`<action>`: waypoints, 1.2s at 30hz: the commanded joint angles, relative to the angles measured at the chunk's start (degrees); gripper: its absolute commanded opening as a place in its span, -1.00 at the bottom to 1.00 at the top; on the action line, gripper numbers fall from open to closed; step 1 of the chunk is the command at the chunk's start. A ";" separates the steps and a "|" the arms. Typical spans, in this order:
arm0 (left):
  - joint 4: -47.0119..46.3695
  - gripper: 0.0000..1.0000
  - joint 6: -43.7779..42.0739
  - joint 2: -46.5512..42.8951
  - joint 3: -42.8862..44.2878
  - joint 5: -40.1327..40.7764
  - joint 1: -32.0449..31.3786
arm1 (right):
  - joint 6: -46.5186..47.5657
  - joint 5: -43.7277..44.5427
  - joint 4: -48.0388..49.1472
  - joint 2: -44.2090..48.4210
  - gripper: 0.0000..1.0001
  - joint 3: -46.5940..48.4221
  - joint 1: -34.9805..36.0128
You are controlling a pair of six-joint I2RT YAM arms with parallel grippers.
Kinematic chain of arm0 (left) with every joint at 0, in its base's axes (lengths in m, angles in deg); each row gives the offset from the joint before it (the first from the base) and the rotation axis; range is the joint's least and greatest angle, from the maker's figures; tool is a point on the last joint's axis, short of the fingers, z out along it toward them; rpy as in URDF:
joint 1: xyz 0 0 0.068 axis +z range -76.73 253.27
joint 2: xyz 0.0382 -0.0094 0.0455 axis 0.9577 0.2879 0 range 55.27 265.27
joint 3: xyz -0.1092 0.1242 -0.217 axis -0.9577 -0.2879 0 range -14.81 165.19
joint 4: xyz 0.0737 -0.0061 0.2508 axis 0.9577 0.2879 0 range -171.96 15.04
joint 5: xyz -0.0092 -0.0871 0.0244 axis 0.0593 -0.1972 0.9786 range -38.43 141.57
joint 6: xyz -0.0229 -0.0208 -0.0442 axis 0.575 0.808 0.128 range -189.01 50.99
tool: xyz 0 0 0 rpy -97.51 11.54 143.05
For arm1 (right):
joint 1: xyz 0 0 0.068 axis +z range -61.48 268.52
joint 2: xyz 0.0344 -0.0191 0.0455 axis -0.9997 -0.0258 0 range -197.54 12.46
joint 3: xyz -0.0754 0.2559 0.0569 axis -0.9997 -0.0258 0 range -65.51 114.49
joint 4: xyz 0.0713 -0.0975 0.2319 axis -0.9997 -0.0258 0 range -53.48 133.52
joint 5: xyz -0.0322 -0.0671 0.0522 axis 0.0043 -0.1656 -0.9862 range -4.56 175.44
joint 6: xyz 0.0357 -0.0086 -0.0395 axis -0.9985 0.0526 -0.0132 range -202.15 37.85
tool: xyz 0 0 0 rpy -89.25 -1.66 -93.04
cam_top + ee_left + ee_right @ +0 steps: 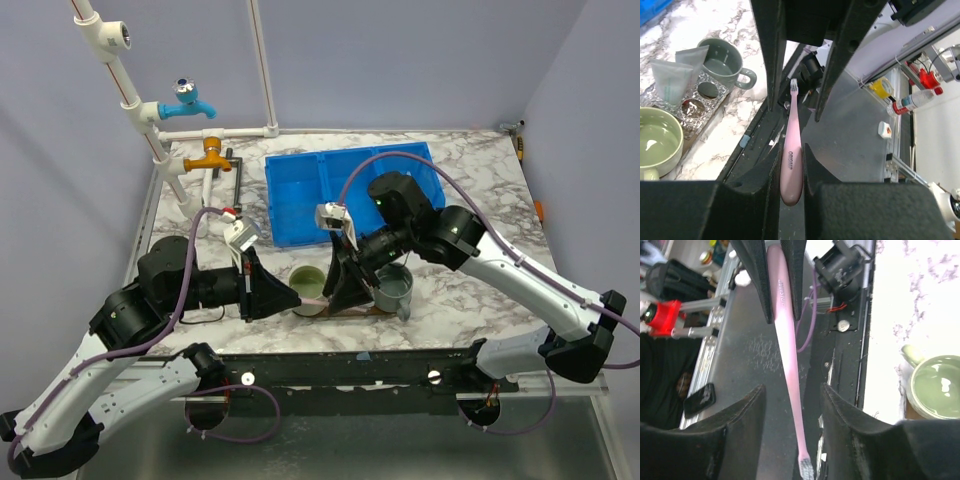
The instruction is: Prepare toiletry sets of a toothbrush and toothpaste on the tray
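A pink toothbrush (791, 150) hangs in the air between my two grippers, above the table's near edge. My left gripper (791, 152) is shut on its thick handle end. My right gripper (792, 390) is open, its fingers (742, 412) standing on either side of the thin neck (790, 380) without touching it. The bristle head (807, 467) points toward the right wrist camera. From above, both grippers (285, 296) (340, 288) meet over the dark-brown tray (372, 312). Two whitish toothpaste tubes (671, 77) stand by the grey mug (722, 62).
A green cup (307, 280) and the grey mug (393, 288) stand at the tray. The blue three-compartment bin (350, 190) sits behind them. White pipes with a blue tap (188, 100) and an orange tap (208, 155) rise at the back left. A dark rail (400, 362) runs along the near edge.
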 commanded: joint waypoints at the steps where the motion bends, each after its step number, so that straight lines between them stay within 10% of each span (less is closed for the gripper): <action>1: -1.81 -1.00 2.85 -1.02 -0.47 6.30 0.24 | -3.74 10.38 6.93 4.91 0.09 -1.81 0.43; 16: -10.51 -1.00 10.00 -6.86 -6.58 8.72 10.96 | -20.77 34.50 24.06 11.00 0.22 -9.05 -5.30; 36: -31.37 -1.00 24.52 -10.81 -15.44 -6.64 28.72 | -61.29 19.03 69.36 15.56 0.28 -31.07 -18.64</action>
